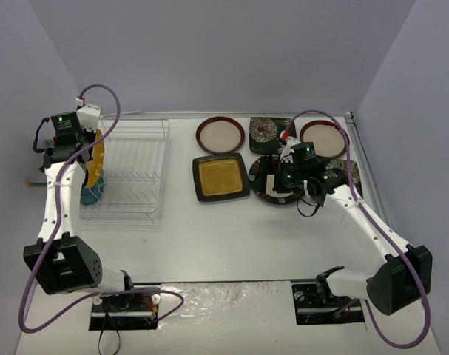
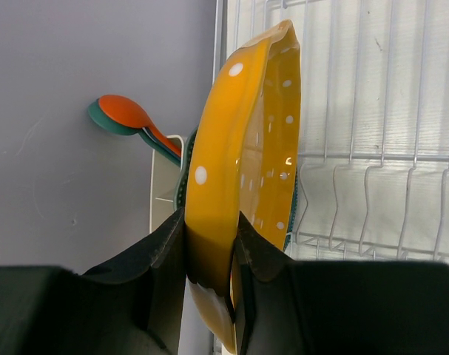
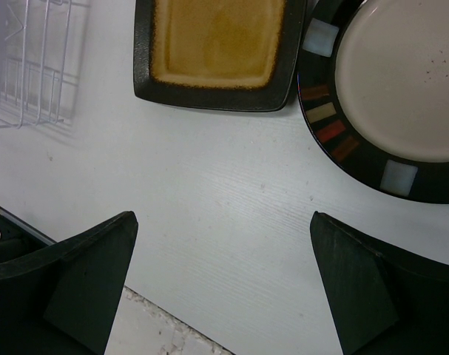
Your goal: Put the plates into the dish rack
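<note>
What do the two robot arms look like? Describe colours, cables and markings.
The left arm and right arm have white links with bulky black joints. A purple cable loops along each. Small green lights glow near the wrists. The left pincer and right pincer have black wedge-shaped fingers.

This is a robot test room, a sort of lab, not a real kitchen. Two robot arms are fixed to the near edge of a plain white table [image 1: 231, 244]. The left arm [image 1: 58, 200] stands at 7 o'clock and the right arm [image 1: 365, 222] at 5 o'clock. Purple cables [image 1: 106, 86] loop off them. Bare pale walls [image 1: 224, 52] shut the table in at 9, 12 and 3 o'clock, like a box. A dish rack [image 1: 135, 192] sits at 10 o'clock and plates [image 1: 221, 178] at 1 o'clock. The left arm holds a yellow plate [image 1: 97, 159].
</note>
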`<state>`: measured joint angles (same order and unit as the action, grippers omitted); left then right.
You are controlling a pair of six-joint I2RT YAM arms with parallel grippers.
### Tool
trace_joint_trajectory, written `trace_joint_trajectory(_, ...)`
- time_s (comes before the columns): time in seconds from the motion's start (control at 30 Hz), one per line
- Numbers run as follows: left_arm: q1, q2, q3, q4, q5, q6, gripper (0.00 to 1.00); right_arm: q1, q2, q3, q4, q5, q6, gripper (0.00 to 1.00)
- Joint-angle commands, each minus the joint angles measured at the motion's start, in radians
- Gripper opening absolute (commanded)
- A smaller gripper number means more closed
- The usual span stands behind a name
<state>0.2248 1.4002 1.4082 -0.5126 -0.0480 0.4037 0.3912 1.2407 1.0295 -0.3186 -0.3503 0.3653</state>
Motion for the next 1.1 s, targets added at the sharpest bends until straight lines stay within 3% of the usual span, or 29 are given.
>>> trace_joint_trajectory(0.0,0.011,-0.078,0.067,0.144,-0.05,0.037,0.0,-0.006,-0.009,-0.002,0.046,-0.024,-0.012,1.0)
trace_joint_trajectory(0.63,0.011,-0.047,-0.092,0.186,-0.023,0.017,0.0,-0.006,-0.018,-0.028,0.055,-0.019,-0.011,1.0)
trace_joint_trajectory(0.77,0.011,-0.038,-0.124,0.203,-0.028,0.008,0.11,-0.008,-0.019,-0.033,0.056,-0.018,-0.01,1.0)
trace_joint_trajectory(1.07,0.011,-0.056,-0.185,0.223,-0.047,-0.039,0.26,-0.009,-0.031,-0.057,0.061,0.018,0.008,1.0)
